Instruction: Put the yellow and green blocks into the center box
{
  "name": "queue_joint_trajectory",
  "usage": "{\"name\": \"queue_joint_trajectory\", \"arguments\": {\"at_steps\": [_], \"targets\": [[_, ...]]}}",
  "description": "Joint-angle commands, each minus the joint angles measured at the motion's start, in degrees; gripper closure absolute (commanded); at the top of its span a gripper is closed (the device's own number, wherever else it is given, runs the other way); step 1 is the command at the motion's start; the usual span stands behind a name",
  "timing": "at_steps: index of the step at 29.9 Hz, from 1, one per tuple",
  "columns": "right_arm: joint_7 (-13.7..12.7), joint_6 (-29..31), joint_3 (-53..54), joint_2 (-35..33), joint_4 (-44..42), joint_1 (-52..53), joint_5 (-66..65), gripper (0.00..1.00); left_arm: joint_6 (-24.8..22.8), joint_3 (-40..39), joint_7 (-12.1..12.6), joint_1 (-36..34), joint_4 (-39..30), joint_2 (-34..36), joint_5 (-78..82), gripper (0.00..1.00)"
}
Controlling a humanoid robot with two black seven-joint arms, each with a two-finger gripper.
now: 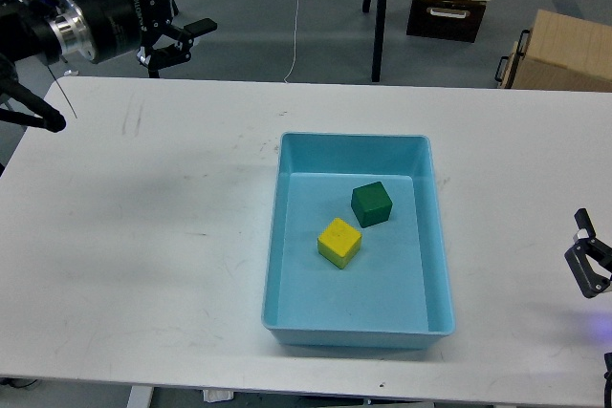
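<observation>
Two pincers empty: left pincer [180, 40] open, right pincer [590, 257] can't tell; blocks w/in tray [287, 236].

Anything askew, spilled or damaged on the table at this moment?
Nothing stands out. The yellow block and green block sit inside the blue tray, close together, each turned at a slight angle. The tray rests flat on the white table, which bears faint scuff marks.

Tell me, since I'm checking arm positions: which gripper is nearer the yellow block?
Right. The right gripper sits beyond the tray's right side; the left gripper is far up-left of the yellow block.
</observation>
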Motion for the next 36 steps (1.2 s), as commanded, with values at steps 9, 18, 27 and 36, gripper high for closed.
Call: {"name": "queue_joint_trajectory", "arguments": {"at_steps": [9,18,27,36], "targets": [[0.3,-0.8,0.1,0.8,-1.7,2.0,-0.3,0.01,0.0,-37.7,-0.3,43.0,-25.4,-23.7,-3.8,0.0],[3.1,0.0,2.1,0.8,-0.9,-3.4,0.0,0.01,0.0,-39.7,-0.4,64.0,-30.2,-35.1,-3.5,0.0],[2.9,0.0,-1.1,0.7,1.7,-6.2,-0.4,0.01,0.0,-39.6,-0.2,66.1,-30.2,-35.1,-3.6,0.0],[3.0,0.0,-1.3,0.2,3.9,-11.3,-0.2,0.01,0.0,-36.1,-0.3,66.1,-30.3,-35.1,-3.3,0.0]]}}
